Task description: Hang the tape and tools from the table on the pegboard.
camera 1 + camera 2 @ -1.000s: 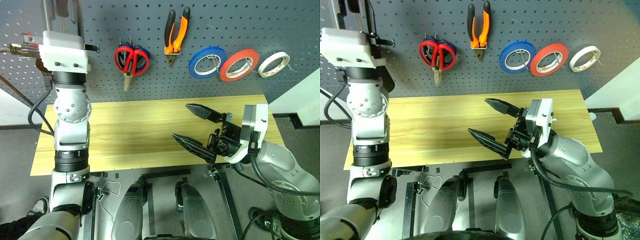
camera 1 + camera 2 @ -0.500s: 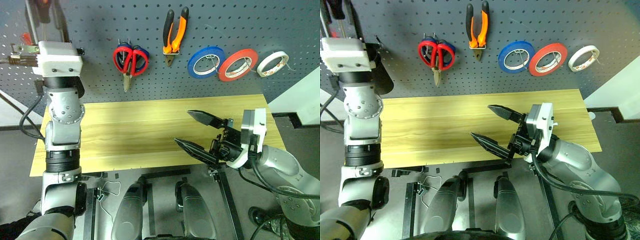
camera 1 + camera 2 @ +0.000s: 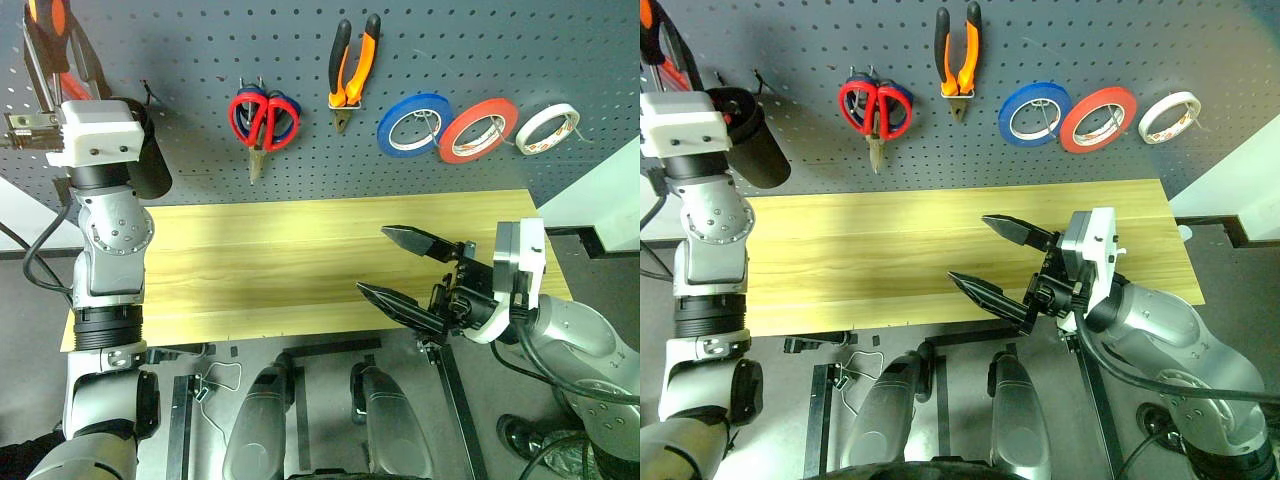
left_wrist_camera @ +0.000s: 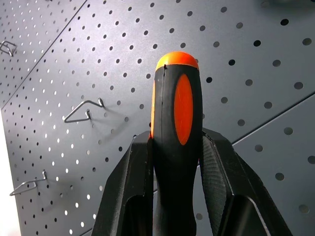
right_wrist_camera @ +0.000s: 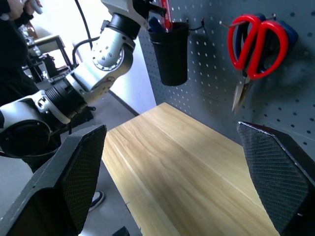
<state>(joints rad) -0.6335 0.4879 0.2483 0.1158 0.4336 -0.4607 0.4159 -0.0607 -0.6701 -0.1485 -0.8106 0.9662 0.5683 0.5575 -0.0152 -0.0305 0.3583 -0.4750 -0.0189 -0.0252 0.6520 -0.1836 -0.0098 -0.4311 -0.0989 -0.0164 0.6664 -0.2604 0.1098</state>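
- One tool not yet hung: the small screwdriver (image 4: pixel 176 128), black-and-orange handle, pinched between the two fingers of the left gripper (image 4: pixel 177 196), handle end pointing up past the fingertips toward the pegboard (image 3: pixel 200 60).
- Long axis of the screwdriver: in line with the left gripper's fingers, near upright against the pegboard face; shaft barely visible.
- Nearest receivers, judged: a black cup (image 3: pixel 150 165) hanging on the pegboard just beside the left wrist, and bare wire hooks (image 4: pixel 83 110) close to the handle in the left wrist view. Which one is meant I cannot tell.
- Already on the pegboard, from the cup outward to the right: red-handled scissors (image 3: pixel 255 120), pliers (image 3: pixel 352 65), blue roll (image 3: pixel 413 123), red-orange roll (image 3: pixel 478 129), white tape (image 3: pixel 546 127).
- Table (image 3: pixel 300 260): below the pegboard, nothing lying on it.
- Right gripper (image 3: pixel 410 270): fingers spread wide, holding nothing, well above the table's near right part, well apart from the pegboard.
- Nearer arm: the left, already at the pegboard with the tool; the coming move likely turns on tipping that upright tool toward its receiver.
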